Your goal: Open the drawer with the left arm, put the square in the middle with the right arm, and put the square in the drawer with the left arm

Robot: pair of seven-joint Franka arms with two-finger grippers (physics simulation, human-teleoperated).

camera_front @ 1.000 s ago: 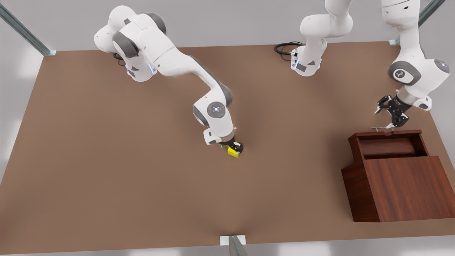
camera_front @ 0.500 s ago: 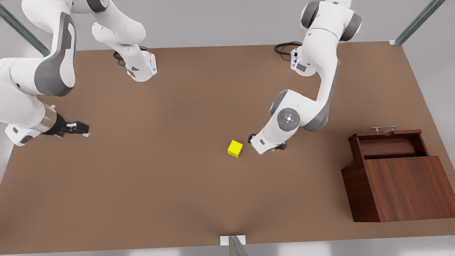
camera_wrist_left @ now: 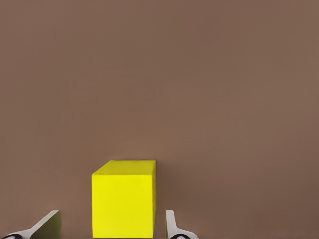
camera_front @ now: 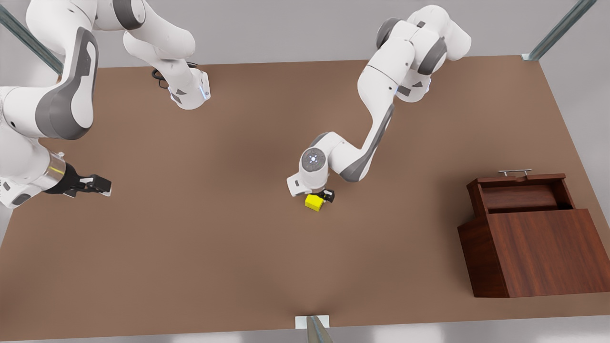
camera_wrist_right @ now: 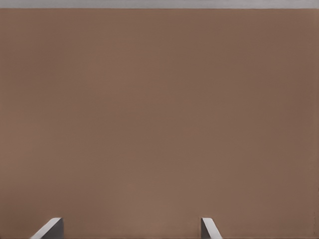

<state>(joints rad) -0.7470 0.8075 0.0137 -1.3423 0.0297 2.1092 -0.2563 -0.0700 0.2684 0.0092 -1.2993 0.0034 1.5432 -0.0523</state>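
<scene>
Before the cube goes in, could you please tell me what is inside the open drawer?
The drawer is pulled out, and the visible part of its inside holds only bare wood. Its rear part is hidden under the cabinet top.

Grey metal frame struts (camera_front: 28, 40) rise at the counter's (camera_front: 190, 247) far corners; a black cable (camera_front: 381, 64) lies on that counter's far edge.

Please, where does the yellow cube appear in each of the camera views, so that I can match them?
Front view: yellow cube at table centre, under the left gripper.
Left wrist view: cube between the open jaws, gaps on both sides.
Right wrist view: not there; bare tabletop ahead.
Shared landmark: the brown tabletop.
</scene>
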